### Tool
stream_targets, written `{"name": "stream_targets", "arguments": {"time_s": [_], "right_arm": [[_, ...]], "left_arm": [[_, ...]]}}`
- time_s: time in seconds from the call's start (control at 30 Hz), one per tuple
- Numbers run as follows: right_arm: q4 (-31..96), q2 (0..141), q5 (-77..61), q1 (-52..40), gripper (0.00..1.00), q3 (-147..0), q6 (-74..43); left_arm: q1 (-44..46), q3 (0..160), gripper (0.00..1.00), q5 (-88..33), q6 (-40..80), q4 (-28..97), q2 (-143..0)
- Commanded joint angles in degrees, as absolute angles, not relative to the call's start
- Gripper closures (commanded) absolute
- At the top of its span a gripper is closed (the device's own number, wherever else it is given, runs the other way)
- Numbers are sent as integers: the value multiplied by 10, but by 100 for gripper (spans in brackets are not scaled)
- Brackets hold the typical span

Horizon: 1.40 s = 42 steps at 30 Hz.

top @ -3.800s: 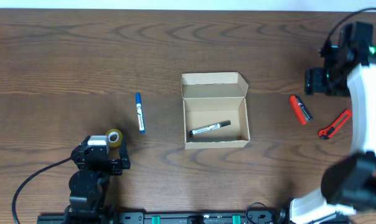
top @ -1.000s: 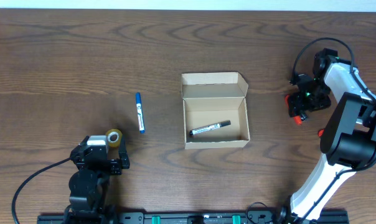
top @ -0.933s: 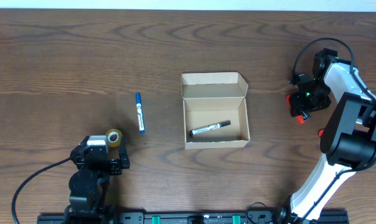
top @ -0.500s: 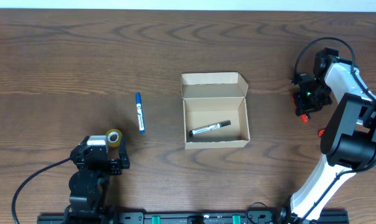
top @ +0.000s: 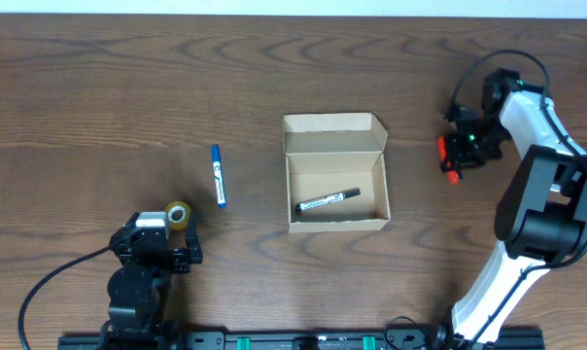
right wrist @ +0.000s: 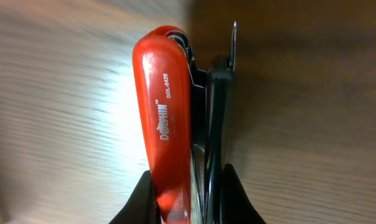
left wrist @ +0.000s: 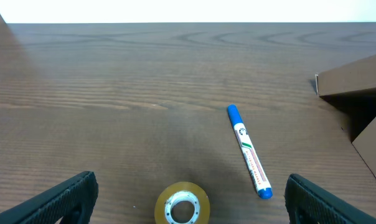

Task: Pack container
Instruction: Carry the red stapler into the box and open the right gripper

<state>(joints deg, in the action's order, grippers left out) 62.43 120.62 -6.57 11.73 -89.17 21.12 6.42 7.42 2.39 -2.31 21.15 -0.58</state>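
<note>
Both jaws of the right gripper (right wrist: 188, 188) pinch the red-and-black metal stapler (right wrist: 165, 124) right of the open tan cardboard box (top: 334, 142): carry it level, lay it lengthwise inside; left gripper (left wrist: 191, 198) gapes empty.

The left arm (top: 136, 287) sits folded low at the table's 7 o'clock edge. Its gripper (left wrist: 188, 193) points toward 12 o'clock, jaws spread wide and holding nothing. The right arm (top: 538, 136) rises from 5 o'clock and arches over toward 3 o'clock, where its gripper (top: 459, 146) is clamped tight on a red stapler (right wrist: 166, 118).
</note>
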Motion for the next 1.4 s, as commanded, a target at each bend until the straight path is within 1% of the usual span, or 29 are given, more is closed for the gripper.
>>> {"name": "stream_targets", "arguments": {"time_s": [0.0, 0.1, 0.3, 0.4, 0.57, 0.67, 0.83, 1.03, 1.23, 1.37], "right_arm": [[633, 1133, -110, 80, 99, -942, 201], [636, 1091, -159, 54, 99, -956, 218], [660, 1015, -225, -18, 99, -958, 322], [696, 995, -226, -65, 99, -958, 406], [802, 990, -225, -154, 99, -958, 610], [833, 992, -221, -196, 99, -958, 681], [829, 999, -206, -233, 99, -958, 718], [827, 1030, -191, -236, 99, -952, 721], [802, 1095, -153, -236, 99, -925, 718], [777, 1155, -123, -236, 99, -920, 691]], "left_arm": [[64, 64, 5, 34, -17, 212, -2], [64, 64, 5, 34, -17, 212, -2], [64, 64, 5, 34, -17, 212, -2], [64, 64, 5, 34, -17, 212, -2], [64, 64, 5, 34, -17, 212, -2], [64, 64, 5, 34, -17, 212, -2], [64, 64, 5, 34, -17, 211, -2], [64, 64, 5, 34, -17, 211, -2], [64, 64, 5, 34, -17, 211, -2], [64, 64, 5, 34, -17, 211, -2]]}}
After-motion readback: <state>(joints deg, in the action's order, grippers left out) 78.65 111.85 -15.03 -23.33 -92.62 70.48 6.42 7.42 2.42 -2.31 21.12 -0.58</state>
